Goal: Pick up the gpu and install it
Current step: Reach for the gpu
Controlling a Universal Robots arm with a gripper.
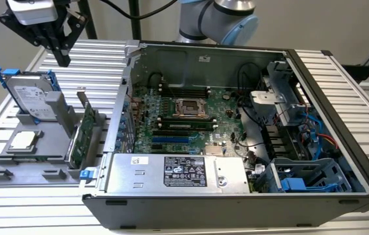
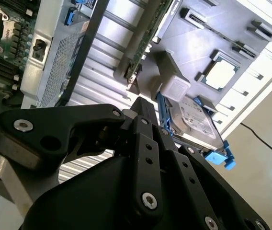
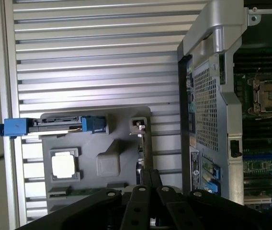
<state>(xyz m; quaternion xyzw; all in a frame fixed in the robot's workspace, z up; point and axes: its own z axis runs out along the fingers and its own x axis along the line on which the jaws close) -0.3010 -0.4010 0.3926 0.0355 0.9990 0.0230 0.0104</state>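
Note:
The gpu (image 1: 83, 133) stands on edge in a grey holder (image 1: 14, 164) at the exterior view's left, green board facing outward, beside the open computer case (image 1: 331, 115). My gripper (image 1: 62, 58) hangs high above the holder's far end, over the gpu's bracket end, fingers shut together and empty. In the first wrist view the gpu (image 3: 142, 151) shows edge-on just beyond my gripper (image 3: 150, 176). In the second wrist view the gripper (image 2: 142, 106) points toward the holder, with the gpu (image 2: 148, 38) further off.
A square silver CPU chip (image 1: 24, 141) lies flat in the holder. Inside the case are the motherboard (image 1: 184, 117), a silver power supply (image 1: 178, 171) and blue drive bays (image 1: 302, 183). The slatted metal table (image 1: 99, 63) surrounds everything.

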